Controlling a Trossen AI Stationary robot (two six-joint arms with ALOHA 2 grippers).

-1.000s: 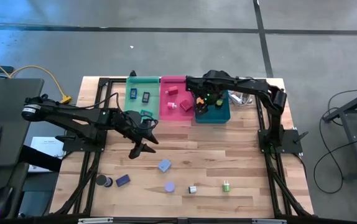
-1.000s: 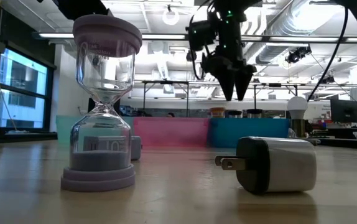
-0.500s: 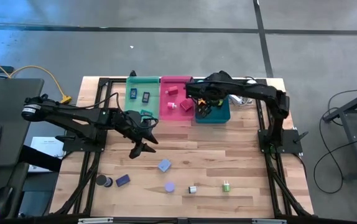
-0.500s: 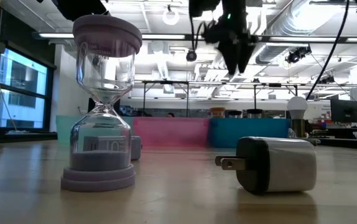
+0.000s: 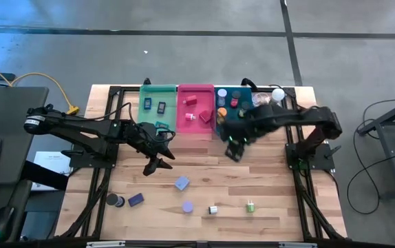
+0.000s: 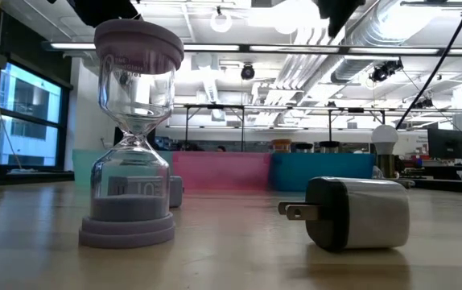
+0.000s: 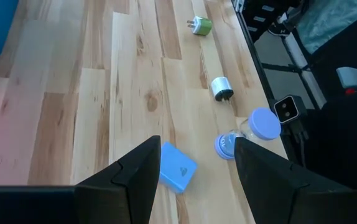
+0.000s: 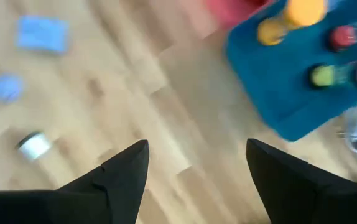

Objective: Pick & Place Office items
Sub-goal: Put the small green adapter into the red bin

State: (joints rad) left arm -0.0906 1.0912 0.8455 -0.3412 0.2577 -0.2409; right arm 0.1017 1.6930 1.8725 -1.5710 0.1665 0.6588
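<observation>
Just off the teal bin [image 5: 235,124], the right claw [image 5: 233,150] hangs released and empty, so it now needs a descent onto the green plug charger.

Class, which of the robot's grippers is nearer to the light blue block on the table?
The left gripper: it hangs just up and left of the light blue block. The right gripper is farther, up and right.

Only blurred digits, perhaps "10", show behind the lavender hourglass [image 6: 132,133]; nothing else is legible.
</observation>
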